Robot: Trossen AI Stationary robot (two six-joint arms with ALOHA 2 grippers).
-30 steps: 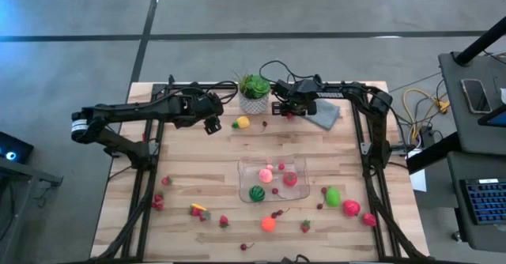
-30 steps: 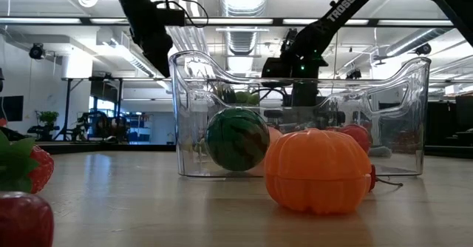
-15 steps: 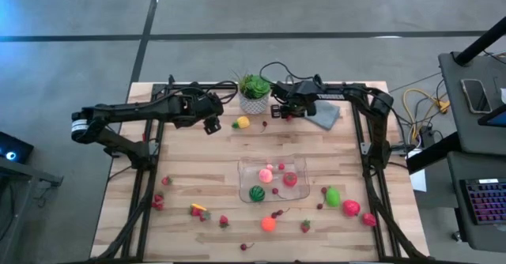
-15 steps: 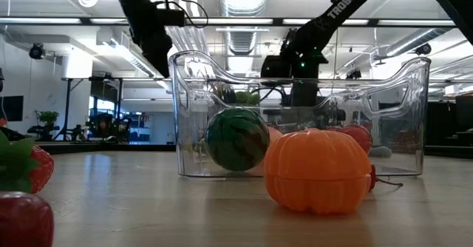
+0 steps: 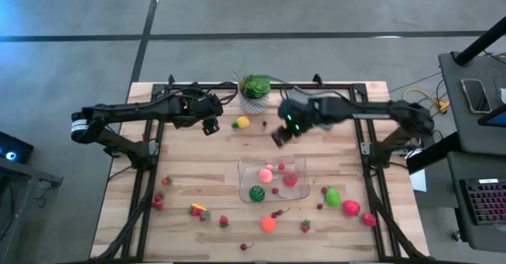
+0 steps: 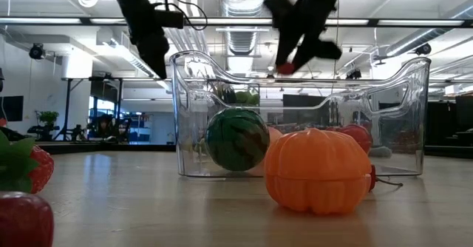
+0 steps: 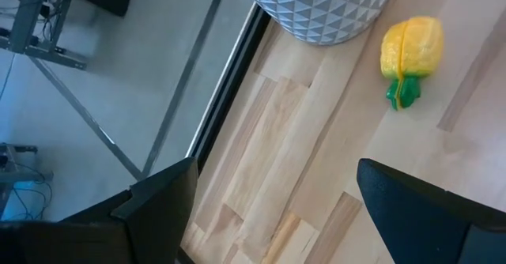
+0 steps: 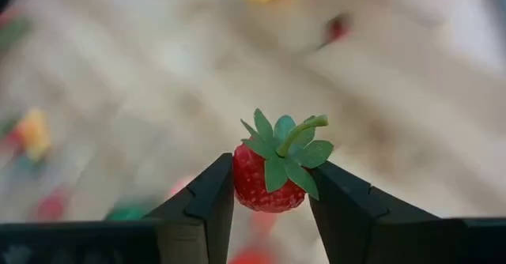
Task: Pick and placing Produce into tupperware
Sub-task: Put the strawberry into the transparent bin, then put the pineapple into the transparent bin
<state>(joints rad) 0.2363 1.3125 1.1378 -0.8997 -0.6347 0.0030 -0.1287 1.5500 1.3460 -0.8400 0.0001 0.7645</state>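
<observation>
A: What are you looking at across the counter [image 5: 198, 177]?

B: You've got a wooden counter with two dark arms over it. The clear container [image 5: 273, 179] sits near the middle, and inside it you can see a striped melon [image 5: 256, 193], a red tomato [image 5: 290, 179] and a pink fruit [image 5: 266, 175].

A: And your right hand?

B: Your right hand [image 5: 279, 137] hangs above the counter just behind the container's far rim. It's clamped on a strawberry [image 8: 269, 181], one finger on each side, leafy top facing the wrist camera.

A: The left one?

B: Your left hand [image 5: 211, 126] waits at the back of the counter with its fingers wide apart, holding nothing, near a yellow fruit [image 7: 409, 49] and a potted plant [image 5: 254, 92].

A: Anything loose?

B: An orange fruit [image 5: 269, 224] lies in front of the container, a green fruit [image 5: 333, 196] and other red pieces lie around it
</observation>
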